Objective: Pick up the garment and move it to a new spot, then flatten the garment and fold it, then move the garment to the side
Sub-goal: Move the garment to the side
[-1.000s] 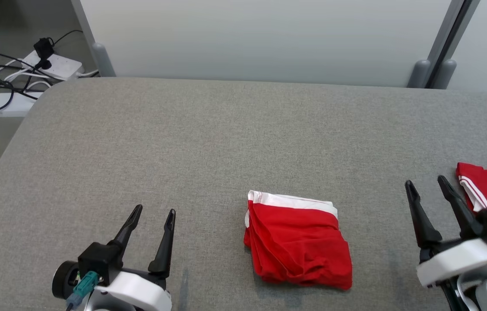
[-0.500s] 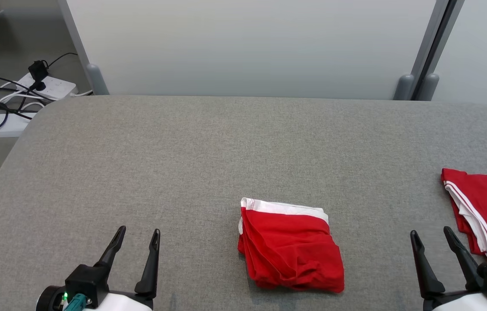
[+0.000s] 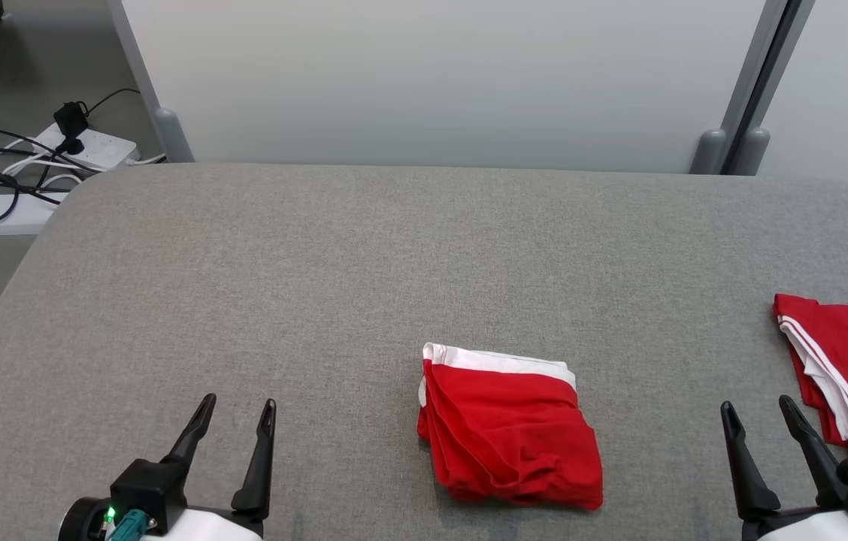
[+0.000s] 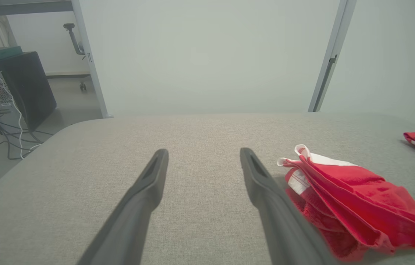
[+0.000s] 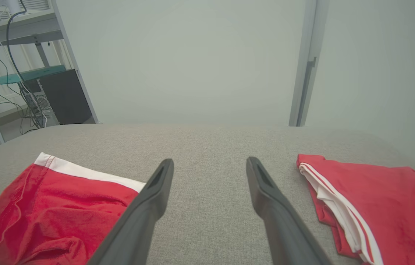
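Garment [image 3: 510, 428]: red with a white band, folded into a rough square. It lies on the grey table [image 3: 319, 248] near the front edge, a little right of centre.
Left gripper [image 3: 239, 401]: well above the table at the front left, over bare table. Its fingers point away from the robot and tilt slightly right. It is well apart from the garment, which lies to its right.
Left fingers: spread wide, nothing between them.
Right gripper [image 3: 756, 404]: well above the table at the front right, fingers pointing away and leaning slightly left. It sits between the garment and the second garment.
Right fingers: spread wide, holding nothing.
Second garment [image 3: 845, 361]: red with white stripes, at the table's right side, just beside the right gripper.
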`<state>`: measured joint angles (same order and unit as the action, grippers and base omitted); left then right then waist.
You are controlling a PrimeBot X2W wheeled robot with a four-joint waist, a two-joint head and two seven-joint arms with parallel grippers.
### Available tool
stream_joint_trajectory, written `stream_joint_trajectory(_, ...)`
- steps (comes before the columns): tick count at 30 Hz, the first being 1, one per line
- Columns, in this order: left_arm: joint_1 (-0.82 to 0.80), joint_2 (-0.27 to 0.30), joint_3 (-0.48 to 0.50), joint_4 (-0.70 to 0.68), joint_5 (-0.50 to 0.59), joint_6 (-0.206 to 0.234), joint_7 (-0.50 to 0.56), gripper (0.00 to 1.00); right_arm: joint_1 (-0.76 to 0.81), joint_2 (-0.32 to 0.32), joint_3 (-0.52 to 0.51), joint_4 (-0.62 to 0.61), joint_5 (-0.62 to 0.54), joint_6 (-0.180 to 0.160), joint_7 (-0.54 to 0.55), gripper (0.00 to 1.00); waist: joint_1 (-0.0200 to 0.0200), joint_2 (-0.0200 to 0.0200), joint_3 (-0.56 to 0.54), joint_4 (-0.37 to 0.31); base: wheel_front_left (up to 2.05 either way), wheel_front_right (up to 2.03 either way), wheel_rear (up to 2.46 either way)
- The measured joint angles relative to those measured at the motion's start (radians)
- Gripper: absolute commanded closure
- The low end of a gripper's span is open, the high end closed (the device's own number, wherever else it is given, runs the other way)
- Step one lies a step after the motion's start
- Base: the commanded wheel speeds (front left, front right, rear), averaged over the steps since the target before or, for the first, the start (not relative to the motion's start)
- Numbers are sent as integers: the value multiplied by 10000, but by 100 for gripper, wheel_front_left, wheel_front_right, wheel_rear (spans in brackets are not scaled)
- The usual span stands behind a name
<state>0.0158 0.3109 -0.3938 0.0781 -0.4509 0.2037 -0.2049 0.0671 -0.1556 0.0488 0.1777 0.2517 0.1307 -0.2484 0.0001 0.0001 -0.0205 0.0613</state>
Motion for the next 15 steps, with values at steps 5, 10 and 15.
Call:
stream_joint_trajectory(5,-4,44,0,-6,-10,0,21,0,-109,-71,50,270,157,0,0,0,-1,0,41,80,0,0,0)
stream_joint_trajectory(10,-47,-17,-88,-12,-167,-2,23,0,-578,-401,508,1066,905,0,4,0,0,0,172,312,0,0,0)
stream_joint_trajectory(15,-328,-148,-232,-17,-165,-15,2,0,-1652,-895,1507,1879,2052,0,788,0,0,0,531,581,0,0,0)
